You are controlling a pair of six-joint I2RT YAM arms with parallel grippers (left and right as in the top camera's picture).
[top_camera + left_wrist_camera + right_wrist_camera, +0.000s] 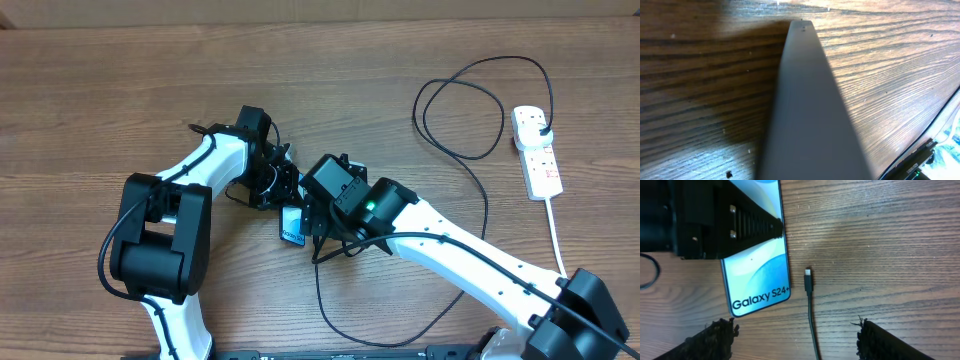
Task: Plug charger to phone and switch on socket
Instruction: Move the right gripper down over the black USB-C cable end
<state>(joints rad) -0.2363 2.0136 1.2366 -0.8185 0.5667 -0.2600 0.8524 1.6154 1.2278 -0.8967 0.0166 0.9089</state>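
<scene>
Phone (757,280) lies flat, screen up, on the wood surface (100,90), roughly mid-surface, with "Galaxy S24+" legible at its near end.

Left pincer (275,188) is closed, with nothing seen between its fingers. Its black body lies across the phone's far end. Cannot tell whether it presses on the glass. Left wrist view gives mostly a blurred grey bar over wood grain.

Right pincer (795,327) stands wide and grips nothing. One finger is off the phone's lettered corner, the other well out on the opposite side.

Charger (811,325) is not plugged into the phone. Its connector tip (808,280) rests on the surface just beside the phone's long edge, apart from it, between the right pincer's fingers. The cable trails away from the phone's lettered end.

Socket (540,160) sits well apart from the phone, toward the surface's edge. The charger's white plug (540,127) is seated in its end outlet, and the white cord (556,235) runs off the other end.
</scene>
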